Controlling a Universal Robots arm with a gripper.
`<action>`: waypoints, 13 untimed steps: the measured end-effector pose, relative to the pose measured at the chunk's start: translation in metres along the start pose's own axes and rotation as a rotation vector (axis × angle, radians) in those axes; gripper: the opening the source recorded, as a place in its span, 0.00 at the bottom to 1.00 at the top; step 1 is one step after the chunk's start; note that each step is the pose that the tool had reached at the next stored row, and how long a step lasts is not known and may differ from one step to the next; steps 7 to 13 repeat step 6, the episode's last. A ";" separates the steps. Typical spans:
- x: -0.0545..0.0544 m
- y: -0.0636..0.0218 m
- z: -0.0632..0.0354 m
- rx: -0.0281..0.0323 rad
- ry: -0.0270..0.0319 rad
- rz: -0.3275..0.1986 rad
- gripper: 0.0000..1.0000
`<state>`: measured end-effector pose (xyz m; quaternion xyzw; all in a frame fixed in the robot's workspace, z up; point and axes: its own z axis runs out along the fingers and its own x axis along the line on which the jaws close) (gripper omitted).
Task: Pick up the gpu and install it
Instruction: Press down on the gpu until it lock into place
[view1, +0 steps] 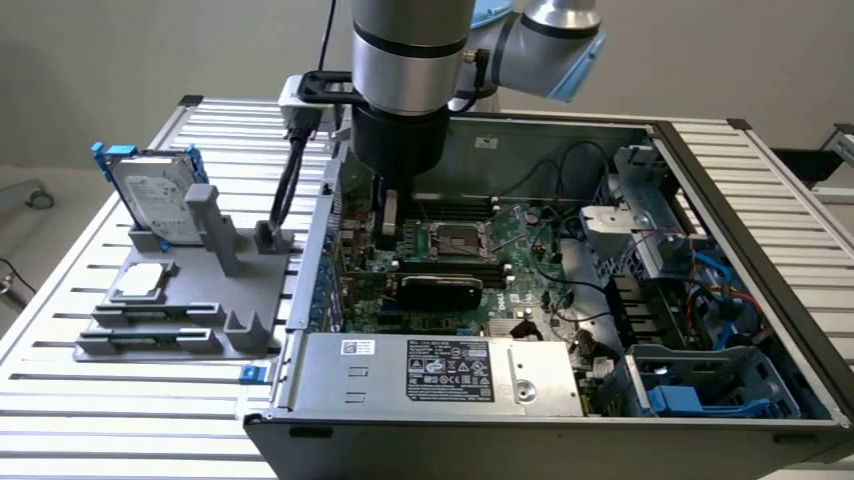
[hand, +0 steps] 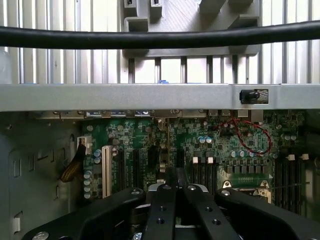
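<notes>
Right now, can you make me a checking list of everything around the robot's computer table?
Surface: slatted metal table, carrying an open computer case.
Job's things: gpu sits on the motherboard inside the case.
Clutter: hard drive in blue frame and a silver chip on a grey holder.
Grippers: claw shut, above the motherboard, near the gpu; contact unclear.
Cables: black cable by the wrist; red wire on the board.
Surroundings: plain wall; a caster wheel and cable at far left, black equipment at the right edge.

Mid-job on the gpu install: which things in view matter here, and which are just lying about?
For the job:
- gpu, down at the motherboard inside the case
- gripper, shut, close above the board

Lying about:
- hard drive in its blue frame
- small silver chip
- grey holder carrying both, outside the case
</notes>
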<state>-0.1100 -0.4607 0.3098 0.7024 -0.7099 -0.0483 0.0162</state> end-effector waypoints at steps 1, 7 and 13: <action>0.000 -0.0001 0.0000 -0.0005 0.0000 0.000 0.11; 0.000 -0.0006 -0.0001 -0.0030 0.0000 0.001 0.11; 0.000 -0.0006 -0.0001 -0.0030 0.0000 0.001 0.11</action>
